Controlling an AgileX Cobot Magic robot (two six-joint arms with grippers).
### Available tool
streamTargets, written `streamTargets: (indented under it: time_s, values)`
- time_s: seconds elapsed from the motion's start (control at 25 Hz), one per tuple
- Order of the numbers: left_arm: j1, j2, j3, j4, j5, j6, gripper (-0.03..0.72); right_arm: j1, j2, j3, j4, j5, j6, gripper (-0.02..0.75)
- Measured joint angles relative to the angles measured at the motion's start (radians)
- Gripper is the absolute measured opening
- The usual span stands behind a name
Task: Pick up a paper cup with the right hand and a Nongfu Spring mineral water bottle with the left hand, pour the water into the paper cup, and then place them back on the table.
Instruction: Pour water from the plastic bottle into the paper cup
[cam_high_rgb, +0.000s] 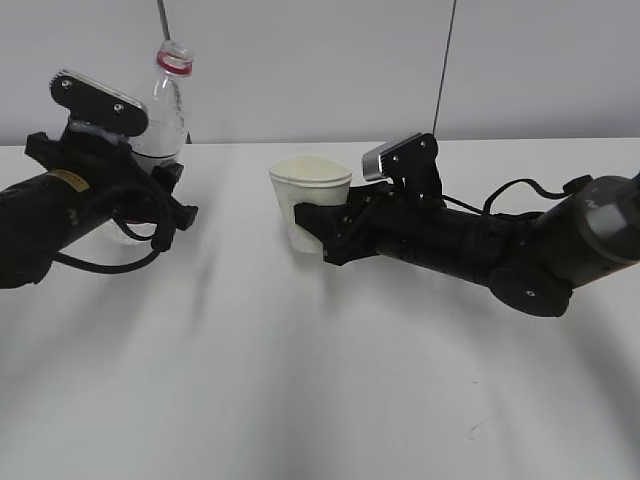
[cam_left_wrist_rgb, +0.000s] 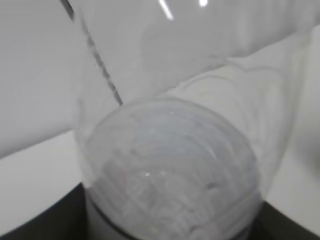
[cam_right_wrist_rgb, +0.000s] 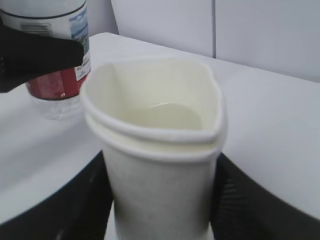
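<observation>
The clear water bottle (cam_high_rgb: 166, 105) is held up off the table at the far left, leaning a little to the right, its red neck ring (cam_high_rgb: 175, 62) uncapped. My left gripper (cam_high_rgb: 152, 188) is shut on its lower body. In the left wrist view the bottle (cam_left_wrist_rgb: 170, 160) fills the frame between the dark fingers (cam_left_wrist_rgb: 35, 225). The white paper cup (cam_high_rgb: 311, 190) is upright at the middle, its rim squeezed out of round. My right gripper (cam_high_rgb: 322, 232) is shut on its lower wall. In the right wrist view the cup (cam_right_wrist_rgb: 160, 155) sits between the black fingers (cam_right_wrist_rgb: 75, 205), with a little water (cam_right_wrist_rgb: 170, 116) at its bottom. The bottle's red label (cam_right_wrist_rgb: 52, 82) shows behind it.
The white table (cam_high_rgb: 300, 380) stretches to the front, with a small dark scuff mark (cam_high_rgb: 475, 432) at the front right. A grey wall stands behind the table. A gap of bare table lies between the bottle and the cup.
</observation>
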Motion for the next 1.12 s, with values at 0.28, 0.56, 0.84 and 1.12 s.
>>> streamTargets:
  time_s: [0.28,0.56,0.84,1.12]
  values:
    - [-0.001,0.045,0.000,0.000,-0.048,-0.250,0.396,0.000,0.000,0.000,0.091,-0.063,-0.036,0.409]
    - [-0.001,0.141,0.000,0.000,-0.155,-0.334,0.396,0.000,0.000,0.000,0.140,-0.072,-0.103,0.409]
    - [-0.001,0.191,-0.002,0.000,-0.222,-0.377,0.396,-0.002,0.000,0.000,0.294,-0.073,-0.181,0.409]
    - [-0.001,0.196,-0.005,0.000,-0.233,-0.383,0.396,-0.014,0.000,0.000,0.459,-0.015,-0.269,0.409]
